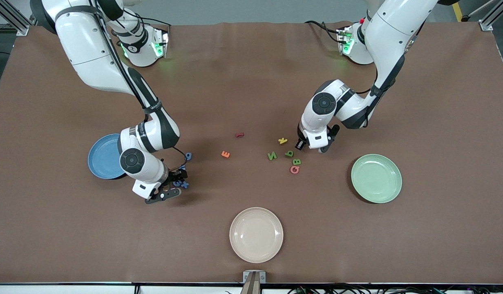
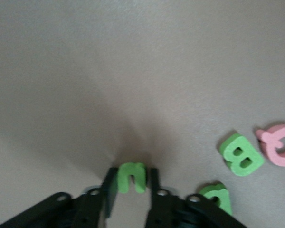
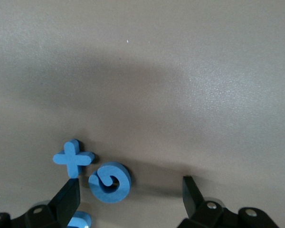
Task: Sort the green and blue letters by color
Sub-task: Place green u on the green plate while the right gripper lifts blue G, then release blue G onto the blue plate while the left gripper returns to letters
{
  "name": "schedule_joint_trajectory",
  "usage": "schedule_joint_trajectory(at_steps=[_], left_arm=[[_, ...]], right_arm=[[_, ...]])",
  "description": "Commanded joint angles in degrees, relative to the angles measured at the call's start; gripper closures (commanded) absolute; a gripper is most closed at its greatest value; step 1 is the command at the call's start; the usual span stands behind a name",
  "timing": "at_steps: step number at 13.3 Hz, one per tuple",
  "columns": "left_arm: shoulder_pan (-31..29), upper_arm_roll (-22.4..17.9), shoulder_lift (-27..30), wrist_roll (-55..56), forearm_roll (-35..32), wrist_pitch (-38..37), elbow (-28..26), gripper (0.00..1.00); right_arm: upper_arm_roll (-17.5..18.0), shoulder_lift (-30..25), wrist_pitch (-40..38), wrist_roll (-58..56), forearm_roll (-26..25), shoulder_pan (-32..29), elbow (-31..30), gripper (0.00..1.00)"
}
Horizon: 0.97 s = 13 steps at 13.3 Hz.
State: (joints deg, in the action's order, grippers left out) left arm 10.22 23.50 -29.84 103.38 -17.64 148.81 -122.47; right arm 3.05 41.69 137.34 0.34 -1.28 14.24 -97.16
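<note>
The left hand (image 2: 130,190) pinches the green u (image 2: 131,176) on the bench (image 1: 251,81), beside the green B (image 2: 241,154). The right hand (image 3: 130,202), spread, straddles the blue G (image 3: 109,182) by the plus (image 3: 73,157); the front view shows this too.

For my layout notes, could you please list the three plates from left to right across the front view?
Blue plate → cream plate → green plate.
</note>
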Motion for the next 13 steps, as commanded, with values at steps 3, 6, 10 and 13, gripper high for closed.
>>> schedule_joint_trajectory(at_steps=[3, 6, 10, 13], left_arm=[[-4.6, -0.2, 4.4, -3.8, -7.3, -6.3, 1.8, 1.00], [-10.0, 0.0, 6.1, -14.6, -7.3, -10.6, 3.6, 1.00], [-18.3, 0.1, 5.1, -29.5, -7.2, -10.7, 6.6, 1.00], [-22.9, 0.0, 0.6, -38.0, -7.2, -10.7, 10.6, 0.95]], right_arm=[[0.3, 1.5, 0.5, -1.1, 0.1, -0.4, 1.5, 0.29], [0.1, 1.5, 0.6, -1.1, 0.0, -0.4, 1.6, 0.43], [-0.1, 1.5, 0.6, -1.1, 0.0, -0.5, 1.8, 0.53], [-0.1, 1.5, 0.6, -1.1, 0.0, -0.5, 1.8, 0.73]])
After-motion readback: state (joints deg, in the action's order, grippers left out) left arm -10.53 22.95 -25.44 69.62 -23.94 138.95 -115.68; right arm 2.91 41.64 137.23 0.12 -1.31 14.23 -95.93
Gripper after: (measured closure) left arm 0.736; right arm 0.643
